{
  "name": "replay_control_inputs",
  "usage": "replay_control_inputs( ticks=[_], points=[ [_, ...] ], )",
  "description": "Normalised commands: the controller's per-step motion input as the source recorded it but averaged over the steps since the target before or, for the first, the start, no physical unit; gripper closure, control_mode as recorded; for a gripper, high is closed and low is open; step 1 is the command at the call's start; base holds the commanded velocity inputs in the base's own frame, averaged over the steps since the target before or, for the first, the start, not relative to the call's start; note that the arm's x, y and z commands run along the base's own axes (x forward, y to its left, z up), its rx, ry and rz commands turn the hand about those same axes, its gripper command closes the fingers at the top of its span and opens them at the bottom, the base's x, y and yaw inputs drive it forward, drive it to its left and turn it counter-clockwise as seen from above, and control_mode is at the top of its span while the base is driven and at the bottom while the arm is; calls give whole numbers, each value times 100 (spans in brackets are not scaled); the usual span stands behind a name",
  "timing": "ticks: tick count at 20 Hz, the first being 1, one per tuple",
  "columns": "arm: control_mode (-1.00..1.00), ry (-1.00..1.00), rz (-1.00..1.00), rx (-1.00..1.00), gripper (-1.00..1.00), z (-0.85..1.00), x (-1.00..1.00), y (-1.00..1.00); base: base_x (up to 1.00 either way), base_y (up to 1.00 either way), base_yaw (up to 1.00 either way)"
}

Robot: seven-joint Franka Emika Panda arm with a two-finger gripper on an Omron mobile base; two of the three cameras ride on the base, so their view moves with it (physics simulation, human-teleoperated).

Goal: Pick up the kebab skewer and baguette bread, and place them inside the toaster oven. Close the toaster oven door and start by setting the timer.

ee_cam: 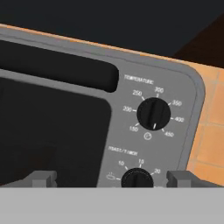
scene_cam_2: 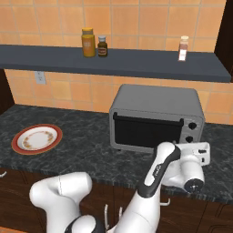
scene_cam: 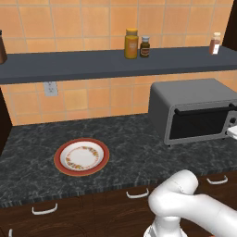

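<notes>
- The toaster oven [scene_cam_2: 156, 119] is sitting on the dark stone counter [scene_cam: 134, 143] under the long shelf [scene_cam_2: 113, 61], at about 3 o'clock from the plate [scene_cam: 82, 156] in the left base view.
- The toaster oven door [scene_cam_2: 146, 132] is standing upright and shut, its dark bar handle [scene_cam_2: 148, 119] running along the top edge (the glass is too dark to see what is lying inside).
- The plate, red-rimmed with a flowered band, is resting well apart from the oven, and nothing is lying on it.
- The gripper [ee_cam: 111, 179] is hovering just in front of the oven's right-hand control panel, its two fingertips [ee_cam: 41, 178] spread wide apart and holding nothing.
- In the hand view the lower dial [ee_cam: 137, 178] is sitting right between the fingertips at 6 o'clock, not touched by either one.
- The upper temperature dial [ee_cam: 153, 113] is showing above it, its white mark pointing toward about 6 o'clock.
- In the right base view the white arm is reaching up from the lower left, its hand [scene_cam_2: 196, 154] pointing at the oven's two knobs [scene_cam_2: 193, 125].
- On the shelf, a yellow jar [scene_cam: 131, 44] and a small dark bottle [scene_cam: 145, 47] are standing side by side, with a spice shaker [scene_cam: 215, 43] well off at 3 o'clock from them.
- I cannot make out the kebab skewer or the baguette anywhere on the counter.
</notes>
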Motion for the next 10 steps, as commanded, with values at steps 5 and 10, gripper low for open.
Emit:
replay_control_inputs(
  ticks=[5,10],
  points=[
    [-100,-4,2,3,-100,-20,21,-14,0,0,0],
    [-100,-6,2,3,-100,-3,16,-22,0,0,0]
  ],
)
